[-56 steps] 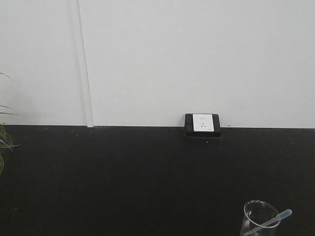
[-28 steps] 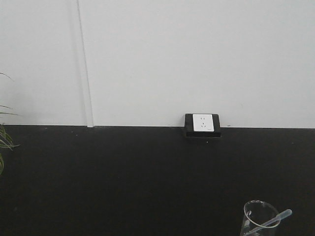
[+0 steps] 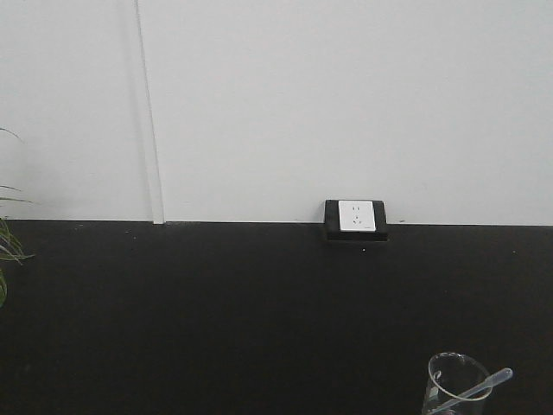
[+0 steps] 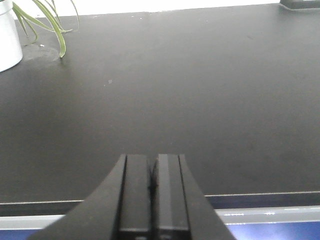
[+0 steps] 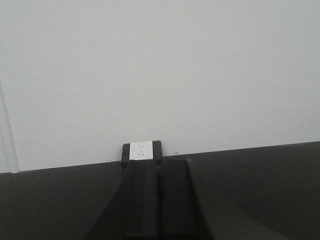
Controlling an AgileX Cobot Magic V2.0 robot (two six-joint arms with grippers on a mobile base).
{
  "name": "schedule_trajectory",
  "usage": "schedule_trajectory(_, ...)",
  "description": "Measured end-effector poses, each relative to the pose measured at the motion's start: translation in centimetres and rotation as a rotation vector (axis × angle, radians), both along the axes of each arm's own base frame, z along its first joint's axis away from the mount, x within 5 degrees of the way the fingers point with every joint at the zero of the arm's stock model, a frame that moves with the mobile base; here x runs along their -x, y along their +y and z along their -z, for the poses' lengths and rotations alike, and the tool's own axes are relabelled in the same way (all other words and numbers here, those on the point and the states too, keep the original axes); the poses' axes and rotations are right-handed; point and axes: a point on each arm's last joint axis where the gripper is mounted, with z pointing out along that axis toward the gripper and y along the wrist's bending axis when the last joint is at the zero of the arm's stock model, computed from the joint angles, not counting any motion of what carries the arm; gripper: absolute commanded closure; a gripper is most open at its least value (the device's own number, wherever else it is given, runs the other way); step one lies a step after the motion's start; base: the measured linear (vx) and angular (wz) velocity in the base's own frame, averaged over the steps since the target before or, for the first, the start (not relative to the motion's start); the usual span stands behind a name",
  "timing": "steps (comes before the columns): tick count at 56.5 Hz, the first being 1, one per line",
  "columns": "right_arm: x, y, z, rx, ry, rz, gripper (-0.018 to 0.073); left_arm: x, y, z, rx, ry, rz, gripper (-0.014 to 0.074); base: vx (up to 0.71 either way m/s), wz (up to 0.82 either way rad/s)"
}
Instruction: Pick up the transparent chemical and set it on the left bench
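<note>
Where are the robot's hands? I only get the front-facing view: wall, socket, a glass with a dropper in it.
Observer: The left gripper shows in its wrist view, jaws shut on nothing, above the black countertop near its front edge.
Visitor: And the other?
Observer: The right gripper is also shut and empty, pointing toward the wall socket.
Visitor: Those leaves at my left edge?
Observer: A plant in a white pot, seen from the left wrist.
</note>
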Motion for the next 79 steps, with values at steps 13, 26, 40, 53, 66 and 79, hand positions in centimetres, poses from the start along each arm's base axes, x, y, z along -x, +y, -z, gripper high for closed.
schedule_trajectory(13, -3.7, -0.2, -5.1, 0.047, 0.166, 0.009, 0.0564, 0.0, 0.0, 0.0, 0.0, 0.0, 0.0, 0.06, 0.0, 0.0)
schedule_trajectory(26, -8.7, -0.3, -5.6, 0.053, 0.327, 0.005, 0.0563, 0.0, 0.0, 0.0, 0.0, 0.0, 0.0, 0.06, 0.0, 0.0)
schedule_trajectory(40, -12.1, -0.4, -3.2, 0.046, 0.466, -0.001, 0.0502, 0.0, 0.0, 0.0, 0.0, 0.0, 0.0, 0.06, 0.0, 0.0)
schedule_trajectory(53, -14.1, -0.4, -1.3, 0.041, 0.566, -0.005, 0.0239, 0.0, 0.0, 0.0, 0.0, 0.0, 0.0, 0.06, 0.0, 0.0)
schedule_trajectory(66, -15.4, -0.4, -0.2, 0.004, 0.591, -0.003, -0.009, 0.0, 0.0, 0.0, 0.0, 0.0, 0.0, 0.06, 0.0, 0.0)
schedule_trajectory(79, -16.2, -0.4, -0.3, -0.06, 0.53, 0.002, -0.0132, 0.0, 0.0, 0.0, 0.0, 0.0, 0.0, 0.06, 0.0, 0.0)
